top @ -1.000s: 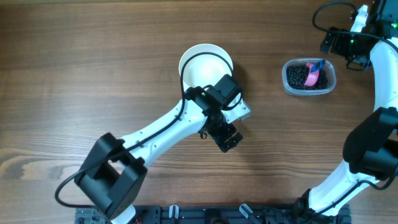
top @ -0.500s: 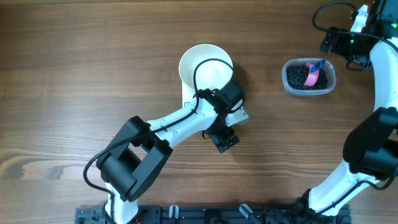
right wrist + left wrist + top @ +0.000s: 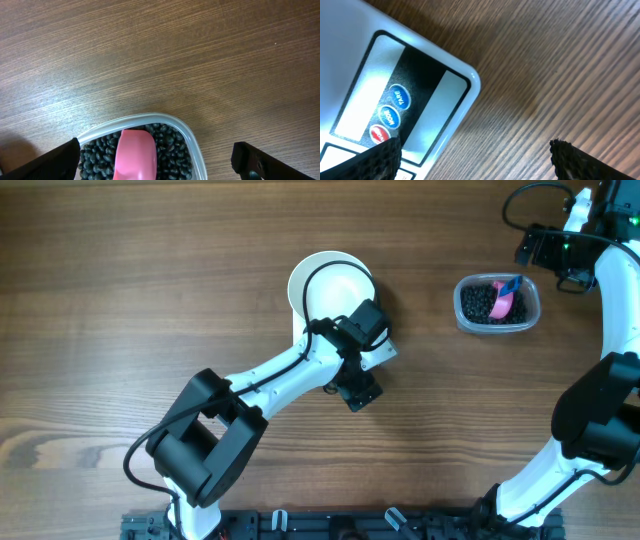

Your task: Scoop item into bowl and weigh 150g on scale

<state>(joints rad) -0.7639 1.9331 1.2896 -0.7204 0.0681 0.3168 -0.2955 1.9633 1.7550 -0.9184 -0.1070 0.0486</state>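
**Both grippers wide and empty; beans in the tub**

The left gripper [image 3: 358, 392] [image 3: 386, 357] hangs over the front corner of the scale, near the middle of the desk [image 3: 150, 280]. Its jaws stand wide apart with nothing between them. In the left wrist view the gripper [image 3: 475, 160] straddles the scale's [image 3: 420, 75] rounded corner. One dark fingertip [image 3: 385, 157] sits low over the button panel and the other is out over bare wood. The panel shows a pale grey display and three small round buttons, two blue and one red, and the upper blue one is marked TARE.

The bowl [image 3: 330, 285] is white and looks empty. It sits just behind the left wrist, close against the scale, but the arm hides whether it rests on the platform.

Well off to the right lies a clear tub [image 3: 460, 305] holding the item [image 3: 480, 302], a dark heap of small black pellets. A pink scoop [image 3: 503, 302] lies on top of them.

The right gripper [image 3: 540, 248] is just beyond the tub's far right corner. In the right wrist view the gripper [image 3: 157, 162] has its jaws spread wide, holding nothing. The tub's rim [image 3: 195, 145], the pellets [image 3: 172, 150] and the scoop [image 3: 135, 152] lie below and between the fingers.
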